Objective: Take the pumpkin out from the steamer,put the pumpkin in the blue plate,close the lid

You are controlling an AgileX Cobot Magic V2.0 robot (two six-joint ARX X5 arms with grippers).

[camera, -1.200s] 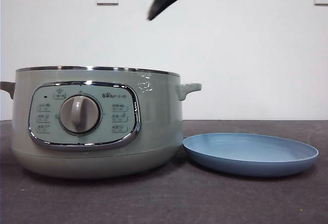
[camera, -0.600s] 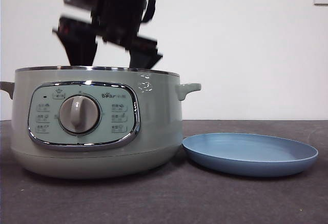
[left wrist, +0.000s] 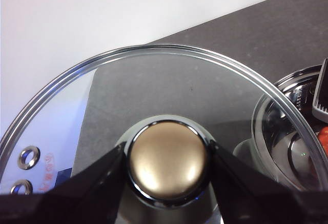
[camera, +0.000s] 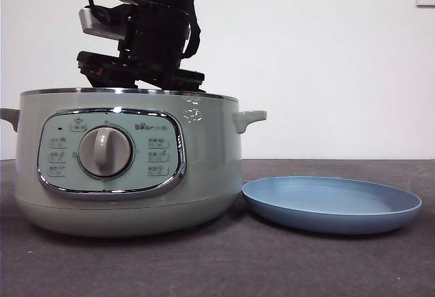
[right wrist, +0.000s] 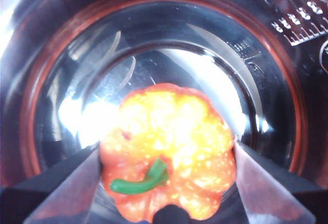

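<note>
pale sage-green enamel, smooth and rounded, makes up the steamer (camera: 129,164), with a chrome rim, stubby side handles and a glossy front panel carrying a round dial (camera: 105,151). it stands open on the dark, faintly grained table (camera: 217,266), and just beside its base lies the blue plate (camera: 332,204), matte, shallow, with a raised rim and nothing on it. the right gripper (right wrist: 166,180) reaches down into the pot; from the front only its black wrist and cables show above the rim, the jaws hidden behind the wall. its own camera shows a polished steel bowl full of glare and reddish reflections, and at the bottom the pumpkin (right wrist: 169,175), ribbed, orange-red, washed out to yellow by the light, with a curved green stem. the two jaws stand spread, one on each side of the pumpkin, close to its flanks; whether they touch it is hard to tell, and its lower edge is cut off. the left gripper (left wrist: 166,162) pinches the knob of the lid (left wrist: 154,96), a clear glass disc ringed in chrome, its knob looking brassy and shiny here. the lid is held off to the side of the pot, whose steel inside and a sliver of orange show past the glass, and part of its rim runs out of frame.
</note>
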